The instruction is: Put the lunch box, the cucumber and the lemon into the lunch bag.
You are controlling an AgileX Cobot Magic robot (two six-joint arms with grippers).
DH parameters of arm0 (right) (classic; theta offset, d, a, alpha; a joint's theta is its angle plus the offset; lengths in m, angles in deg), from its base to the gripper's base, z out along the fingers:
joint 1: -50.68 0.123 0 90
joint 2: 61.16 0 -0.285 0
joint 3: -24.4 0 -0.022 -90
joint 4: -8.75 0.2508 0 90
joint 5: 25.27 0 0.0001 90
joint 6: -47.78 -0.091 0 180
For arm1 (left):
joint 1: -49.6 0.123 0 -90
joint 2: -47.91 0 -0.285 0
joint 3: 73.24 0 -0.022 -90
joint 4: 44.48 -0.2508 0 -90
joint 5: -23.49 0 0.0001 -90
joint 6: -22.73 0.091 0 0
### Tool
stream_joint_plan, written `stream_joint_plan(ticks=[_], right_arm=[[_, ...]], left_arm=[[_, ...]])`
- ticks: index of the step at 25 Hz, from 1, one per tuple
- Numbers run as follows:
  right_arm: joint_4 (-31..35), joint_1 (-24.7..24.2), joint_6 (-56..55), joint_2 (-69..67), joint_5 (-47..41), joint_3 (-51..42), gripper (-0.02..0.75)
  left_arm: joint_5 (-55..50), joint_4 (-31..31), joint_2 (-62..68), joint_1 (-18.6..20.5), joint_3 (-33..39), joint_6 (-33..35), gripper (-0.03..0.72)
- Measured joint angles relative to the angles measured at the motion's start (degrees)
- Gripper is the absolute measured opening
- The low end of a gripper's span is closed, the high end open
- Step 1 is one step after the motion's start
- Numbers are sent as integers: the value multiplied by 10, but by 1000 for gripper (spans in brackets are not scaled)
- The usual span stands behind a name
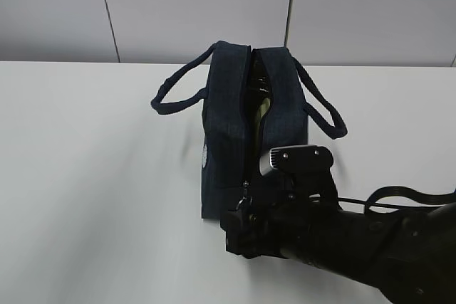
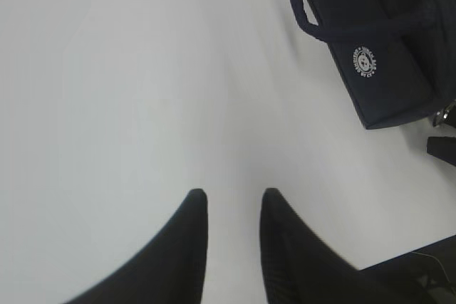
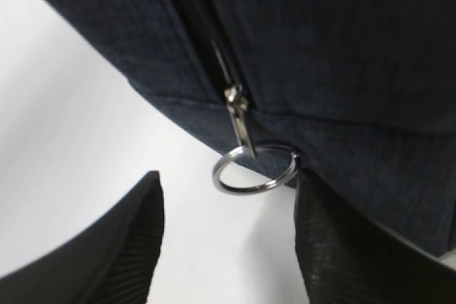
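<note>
Navy lunch bag, unzipped, metal ring pull hanging loose.

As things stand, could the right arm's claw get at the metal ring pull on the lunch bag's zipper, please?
Probably yes. The right claw stands open right below the ring pull, which hangs free off the lunch bag at the zipper's near end. Nothing lies between the fingers and the ring; only bare table shows beneath.

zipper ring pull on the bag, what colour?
Shiny silver metal ring pull, against the dark navy lunch bag. Clearest in the right wrist view.
</note>
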Motion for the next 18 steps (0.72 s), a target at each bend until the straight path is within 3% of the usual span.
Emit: stream_joint_plan(ticks=[18], right_arm=[[6,0,7,-35,8,29,435]], left_arm=[[10,0,0,0,0,0,167]])
